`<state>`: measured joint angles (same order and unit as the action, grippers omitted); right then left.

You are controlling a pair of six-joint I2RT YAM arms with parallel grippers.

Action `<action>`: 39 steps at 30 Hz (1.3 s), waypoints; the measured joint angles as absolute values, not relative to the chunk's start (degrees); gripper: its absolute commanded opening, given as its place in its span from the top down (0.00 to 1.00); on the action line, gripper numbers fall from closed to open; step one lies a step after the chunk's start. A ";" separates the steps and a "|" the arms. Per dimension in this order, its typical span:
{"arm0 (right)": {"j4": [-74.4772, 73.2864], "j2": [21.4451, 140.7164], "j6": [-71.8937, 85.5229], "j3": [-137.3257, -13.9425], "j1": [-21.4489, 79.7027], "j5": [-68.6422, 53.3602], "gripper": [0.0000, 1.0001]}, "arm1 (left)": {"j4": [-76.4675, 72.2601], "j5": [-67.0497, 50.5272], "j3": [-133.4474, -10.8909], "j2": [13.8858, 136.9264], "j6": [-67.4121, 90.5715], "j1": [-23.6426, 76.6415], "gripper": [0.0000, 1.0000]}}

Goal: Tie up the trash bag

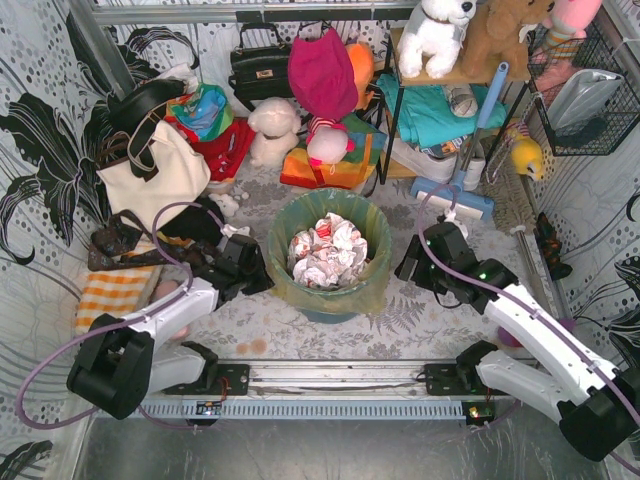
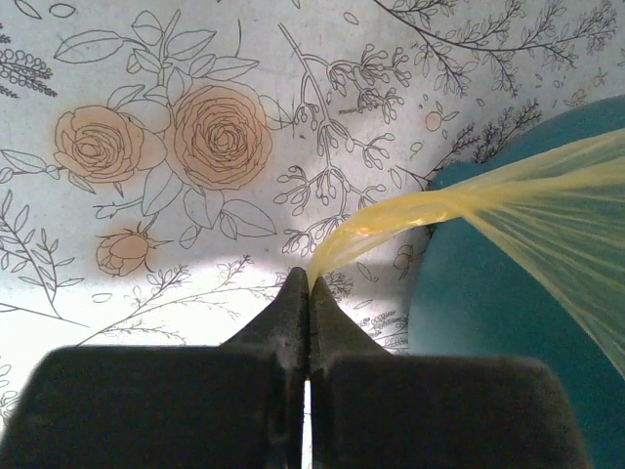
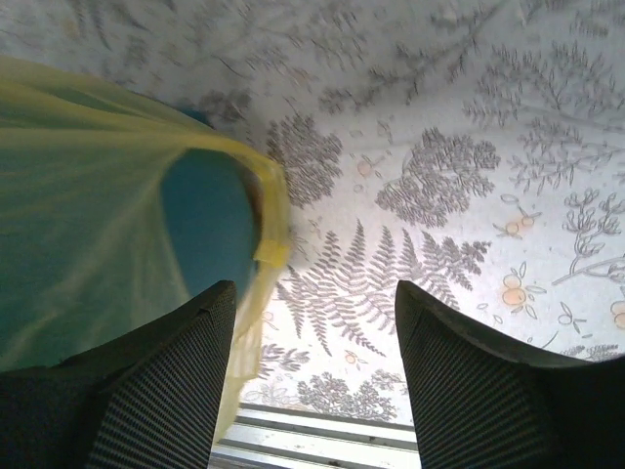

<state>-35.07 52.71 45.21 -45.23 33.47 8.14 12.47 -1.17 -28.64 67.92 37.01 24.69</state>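
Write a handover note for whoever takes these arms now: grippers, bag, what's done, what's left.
Left gripper: shut on a twisted strip of the trash bag, stretched out from the teal bin.
Right gripper: open, bag edge beside one finger, not gripped.
Bag lines the bin mid-table, paper waste inside.
Done: one side pinched. Left: grip the other side, tie the knot.

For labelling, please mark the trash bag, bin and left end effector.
trash bag (image 2: pixel 547 205), left wrist view, stretched film
bin (image 2: pixel 469 322), left wrist view, teal wall
left end effector (image 2: pixel 309 283), left wrist view, closed tips
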 measured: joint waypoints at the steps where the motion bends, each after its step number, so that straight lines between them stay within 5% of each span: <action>1: -34.61 52.49 45.76 -43.48 33.47 7.73 0.36 | 12.80 -1.19 -28.73 67.70 36.71 24.69 1.00; 30: 1.34 65.10 57.93 -21.04 33.47 -11.44 0.60 | 14.02 -3.73 -29.43 67.68 35.31 24.69 1.00; 39: 5.32 68.69 58.04 -20.34 33.47 -11.22 0.79 | 14.17 -3.75 -29.45 67.83 35.33 24.69 1.00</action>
<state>5.32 68.69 58.04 -20.34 33.47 -11.22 14.17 -3.75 -29.45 67.83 35.33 24.69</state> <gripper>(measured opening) 0.275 0.008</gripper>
